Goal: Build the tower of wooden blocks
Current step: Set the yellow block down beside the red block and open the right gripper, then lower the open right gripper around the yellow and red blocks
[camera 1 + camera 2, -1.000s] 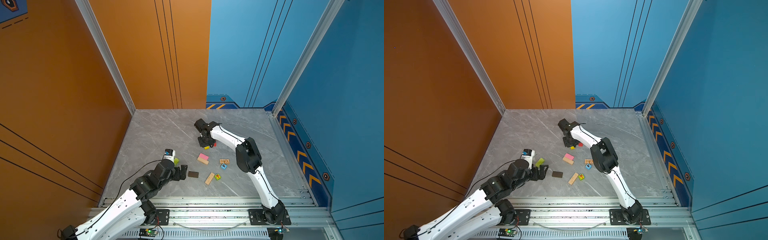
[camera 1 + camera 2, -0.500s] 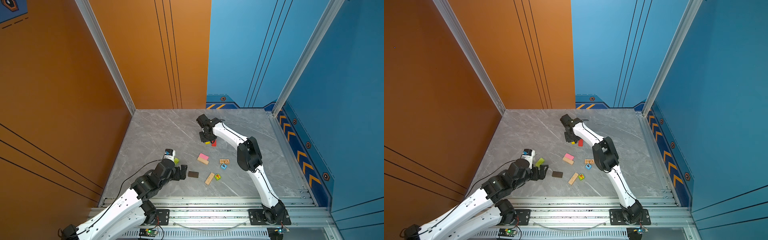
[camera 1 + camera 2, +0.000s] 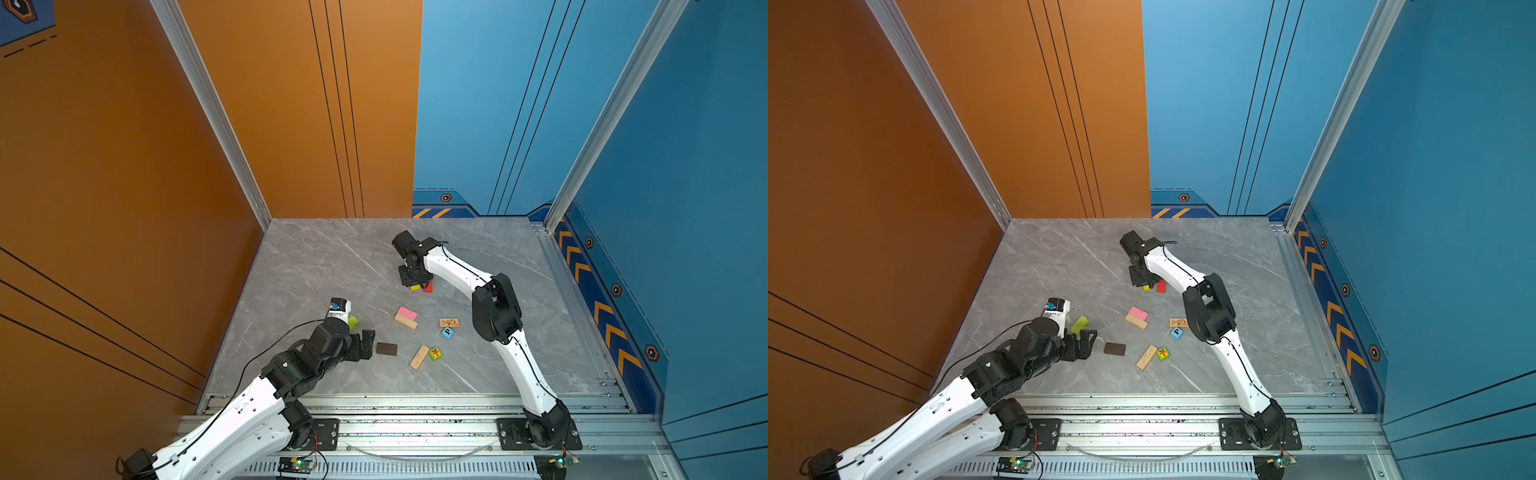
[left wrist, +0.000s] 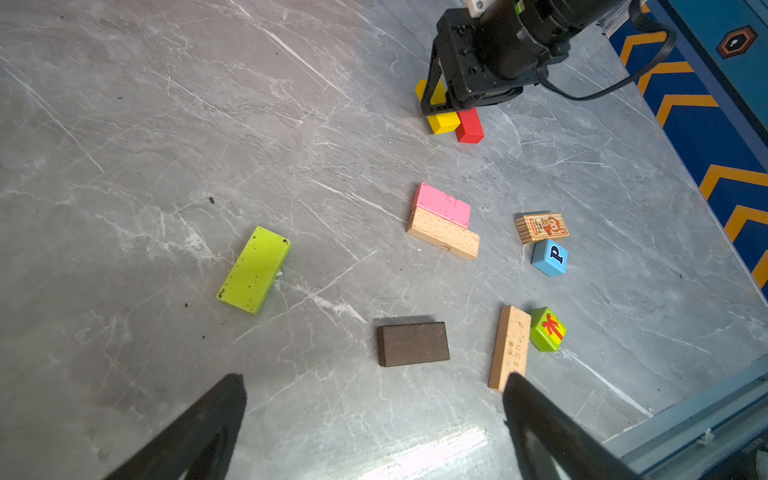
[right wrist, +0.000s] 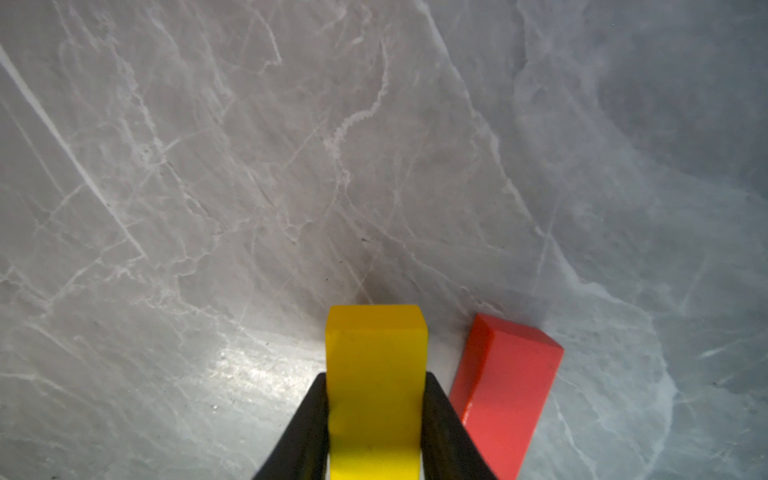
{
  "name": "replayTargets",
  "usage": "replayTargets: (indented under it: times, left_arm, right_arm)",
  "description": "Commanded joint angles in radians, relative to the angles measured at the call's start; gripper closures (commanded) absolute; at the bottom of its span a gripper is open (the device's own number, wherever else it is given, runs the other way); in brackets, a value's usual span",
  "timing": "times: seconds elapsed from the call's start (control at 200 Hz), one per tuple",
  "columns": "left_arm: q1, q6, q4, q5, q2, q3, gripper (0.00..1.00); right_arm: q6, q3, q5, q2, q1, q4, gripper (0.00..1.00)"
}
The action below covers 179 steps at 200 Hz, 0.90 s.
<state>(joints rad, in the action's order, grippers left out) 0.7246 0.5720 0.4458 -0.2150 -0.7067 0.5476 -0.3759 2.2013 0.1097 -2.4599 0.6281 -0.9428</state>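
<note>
Okay, left gripper (image 4: pixel 374 390) hangs low over the grey marble tabletop (image 3: pixel 332 257), jaws spread wide, nothing between them. Lime-green flat wooden block (image 4: pixel 254 270) lies flat just beside the gripper, toward the back. Dark brown flat wooden block (image 4: pixel 413 344) lies flat just right of the fingers, not touching. Next right, pink flat wooden block (image 4: pixel 442 205) and plain tan wooden block (image 4: pixel 442 233) lie side by side, long edges touching. Farther back, right gripper (image 5: pixel 376 378) reaches in toward the middle, pointing down, jaws clamped on both sides of the yellow wooden block (image 5: pixel 376 345), which is held flat; whether its underside touches the tabletop, cannot tell. Red wooden block (image 5: pixel 507 374) lies on the tabletop just beside the yellow one, to its right in both top views. Nearer the front, long tan wooden block with printed marks (image 4: pixel 509 347) lies flat, green wooden cube (image 4: pixel 548 329) just beside its right side. Behind those, blue wooden cube with a black "P" (image 4: pixel 550 257) sits just beside the tan wooden block with a cartoon picture (image 4: pixel 541 227).
</note>
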Motion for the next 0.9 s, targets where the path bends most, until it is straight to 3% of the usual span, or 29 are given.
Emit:
replayTargets:
  times: [0.0,0.13,0.43,0.671,0.776,0.891]
  left_arm:
    - [-0.012,-0.004,0.02,0.02,0.005,0.016,0.02]
    - [-0.011,-0.002,0.019,0.022,0.002,0.017,0.02]
    - [-0.011,-0.004,0.022,0.025,0.006,0.022,0.02]
    - [-0.011,-0.001,0.021,0.023,0.026,0.017,0.02]
    - [-0.011,0.001,0.022,0.02,0.036,0.01,0.02]
    - [-0.011,0.001,0.021,0.023,0.034,0.01,0.02]
  right_arm:
    - [-0.024,-0.014,0.019,-0.017,-0.005,-0.024,0.64]
    - [-0.024,-0.028,0.012,-0.011,-0.006,-0.022,0.6]
    - [0.015,-0.095,0.034,0.152,0.034,0.028,0.24]
    - [0.037,-0.14,0.014,0.26,0.029,0.032,0.18]
    - [0.031,-0.183,0.027,0.278,0.009,0.03,0.05]
    - [0.007,-0.234,0.003,0.285,-0.02,0.031,0.0]
